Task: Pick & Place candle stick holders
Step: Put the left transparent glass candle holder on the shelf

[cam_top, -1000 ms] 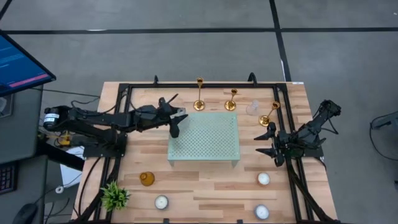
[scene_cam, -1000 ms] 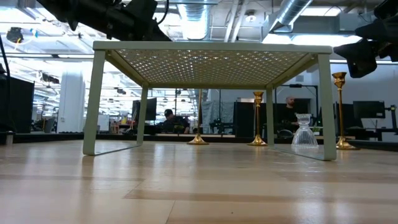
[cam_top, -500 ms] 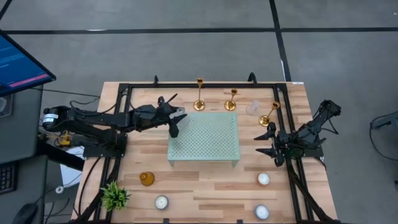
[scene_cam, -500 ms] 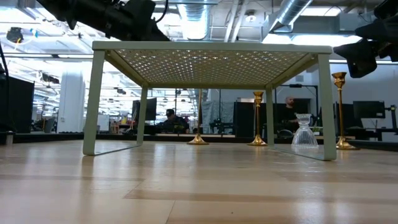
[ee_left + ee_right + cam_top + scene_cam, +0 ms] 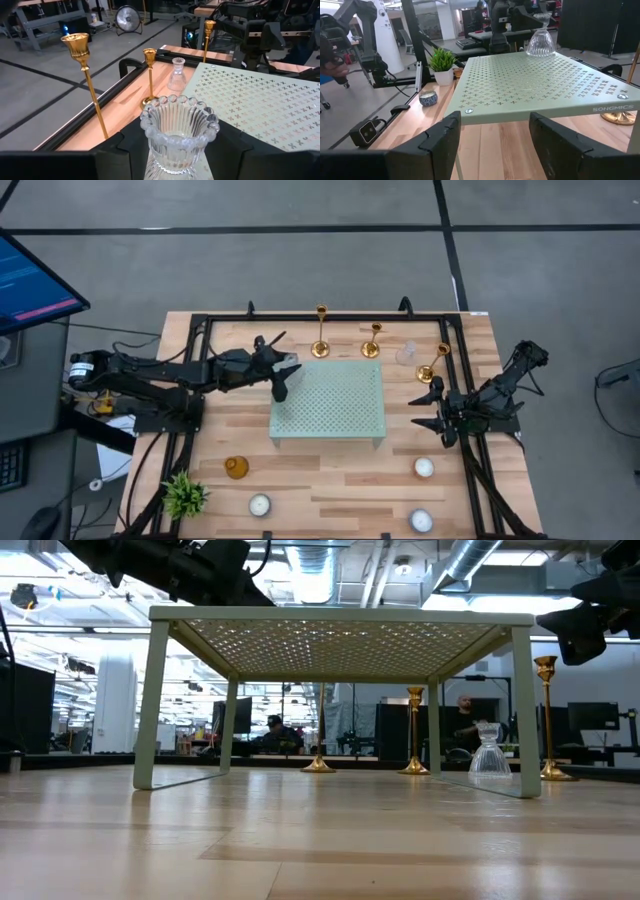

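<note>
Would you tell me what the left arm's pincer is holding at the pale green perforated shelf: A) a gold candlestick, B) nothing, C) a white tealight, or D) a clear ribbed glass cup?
D: the left wrist view shows the clear ribbed glass cup clamped in the left pincer at the pale green perforated metal shelf.

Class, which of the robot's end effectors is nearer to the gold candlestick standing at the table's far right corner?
Right. The right end effector sits just in front of that candlestick, while the left end effector is across the green shelf, holding a clear glass cup.
</note>
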{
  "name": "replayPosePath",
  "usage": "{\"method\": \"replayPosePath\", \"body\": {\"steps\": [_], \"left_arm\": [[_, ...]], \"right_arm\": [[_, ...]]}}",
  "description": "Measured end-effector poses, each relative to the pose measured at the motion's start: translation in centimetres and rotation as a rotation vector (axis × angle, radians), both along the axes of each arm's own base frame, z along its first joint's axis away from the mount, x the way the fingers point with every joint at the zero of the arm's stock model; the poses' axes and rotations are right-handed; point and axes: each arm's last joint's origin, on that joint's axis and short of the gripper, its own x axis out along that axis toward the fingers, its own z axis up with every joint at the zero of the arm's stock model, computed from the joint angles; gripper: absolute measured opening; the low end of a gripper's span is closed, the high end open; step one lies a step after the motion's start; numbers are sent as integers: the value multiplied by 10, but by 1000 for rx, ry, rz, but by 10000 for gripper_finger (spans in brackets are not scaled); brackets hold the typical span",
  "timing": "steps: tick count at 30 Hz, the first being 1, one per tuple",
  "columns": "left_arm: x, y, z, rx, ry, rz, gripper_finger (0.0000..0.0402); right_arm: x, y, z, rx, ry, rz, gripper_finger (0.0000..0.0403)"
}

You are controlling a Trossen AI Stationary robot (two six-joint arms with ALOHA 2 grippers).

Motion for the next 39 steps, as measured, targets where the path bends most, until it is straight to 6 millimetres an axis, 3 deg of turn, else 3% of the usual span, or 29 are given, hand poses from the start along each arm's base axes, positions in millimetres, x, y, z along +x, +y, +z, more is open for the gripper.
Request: {"method": "replayPosePath", "body": {"steps": [9,23,33,39], "left_arm": [[0,-1,0,-6,0,-39,164],[-1,0,-5,22,71,-19,250],[-1,0,-4,13,49,-12,219],[-1,-1,-2,13,36,-13,175]], "right_arm": [[0,0,0,17,0,0,226],[0,0,0,37,1,1,226],[0,0,0,53,2,0,226],[0,0,0,53,2,0,226]]}}
